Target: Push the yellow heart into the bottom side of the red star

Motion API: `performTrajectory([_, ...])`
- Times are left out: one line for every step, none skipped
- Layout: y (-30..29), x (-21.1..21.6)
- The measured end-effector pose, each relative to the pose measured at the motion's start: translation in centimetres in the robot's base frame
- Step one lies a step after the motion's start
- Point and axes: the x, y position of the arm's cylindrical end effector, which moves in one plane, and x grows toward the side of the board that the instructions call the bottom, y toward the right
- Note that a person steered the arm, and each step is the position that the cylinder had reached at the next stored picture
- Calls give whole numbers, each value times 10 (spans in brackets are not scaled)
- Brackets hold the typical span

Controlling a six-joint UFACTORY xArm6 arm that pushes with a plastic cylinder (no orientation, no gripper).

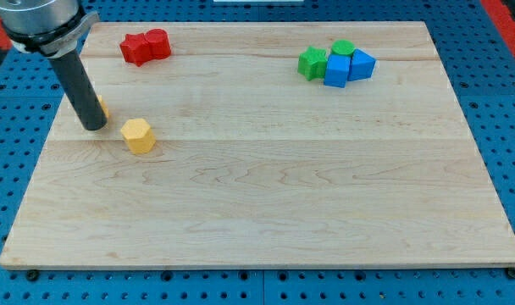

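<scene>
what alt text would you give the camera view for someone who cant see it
My tip rests near the wooden board's left edge, hiding most of a yellow block, with a yellow hexagonal block just to its right. Two touching red blocks sit at top left; green and blue blocks cluster top right.

Lab-type robot test bench: wooden board (266, 203) on blue perforated mounting surface (495, 127), small coloured blocks, robot arm's dark rod (78, 89).

**Rod down, far upper left**

Arm enters from the view's top-left corner. Grey cylindrical mount, partly cut off by the frame edge. Dark rod leans slightly, its lower end angled toward the view's right. My tip (96, 127) rests at table height.
</scene>
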Motion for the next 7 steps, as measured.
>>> performTrajectory([-7,22])
performTrajectory([-12,-48])
performTrajectory([-13,-66])
performTrajectory([-32,-62])
performTrajectory([-54,-32])
performTrajectory([-48,-52])
performTrajectory([-34,-105])
